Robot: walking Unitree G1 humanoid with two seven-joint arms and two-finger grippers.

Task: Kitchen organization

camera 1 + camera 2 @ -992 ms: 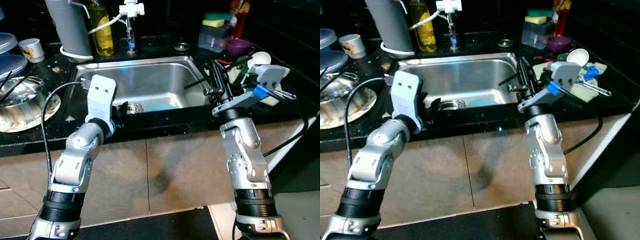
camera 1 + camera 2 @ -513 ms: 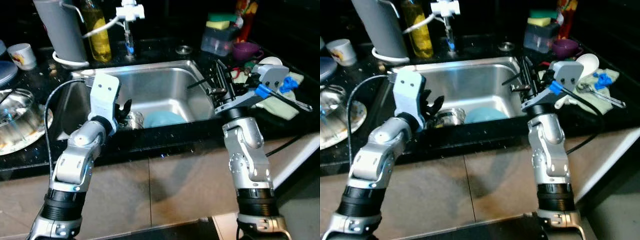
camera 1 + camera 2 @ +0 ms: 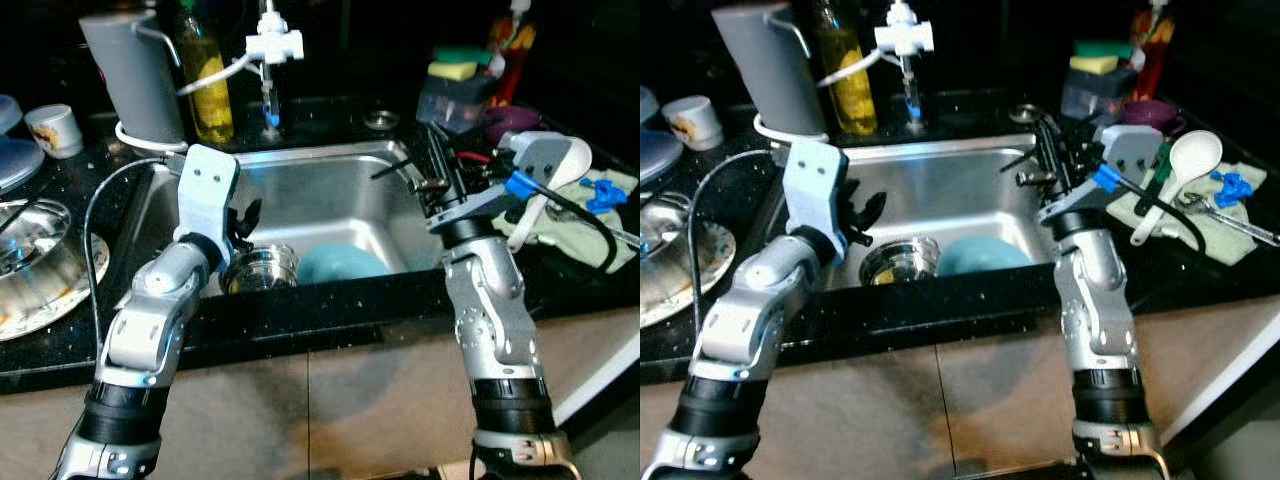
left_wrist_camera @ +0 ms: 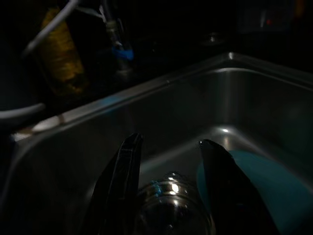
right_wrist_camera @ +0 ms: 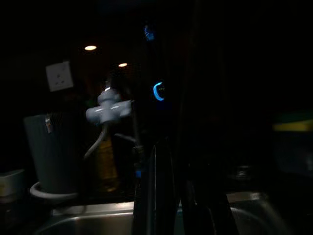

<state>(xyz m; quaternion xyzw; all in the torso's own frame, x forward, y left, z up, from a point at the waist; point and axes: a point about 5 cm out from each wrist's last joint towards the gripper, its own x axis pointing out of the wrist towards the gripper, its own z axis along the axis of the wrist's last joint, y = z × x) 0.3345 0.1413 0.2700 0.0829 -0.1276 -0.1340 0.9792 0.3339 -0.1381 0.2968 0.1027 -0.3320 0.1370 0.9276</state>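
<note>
Left wrist view: left gripper (image 4: 168, 147) fingers spread above round steel cup (image 4: 172, 213) in steel sink (image 4: 195, 105)

We can read no text, label, brand or number on anything here; the small cup's (image 3: 53, 128) print is illegible

Dim kitchen, black counter (image 3: 330, 305), beige cabinet fronts (image 3: 390, 400).

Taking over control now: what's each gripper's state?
Left gripper: open, empty, above the steel cup in the sink.
Right gripper: over the sink edge; whether it holds anything cannot be told.
</note>
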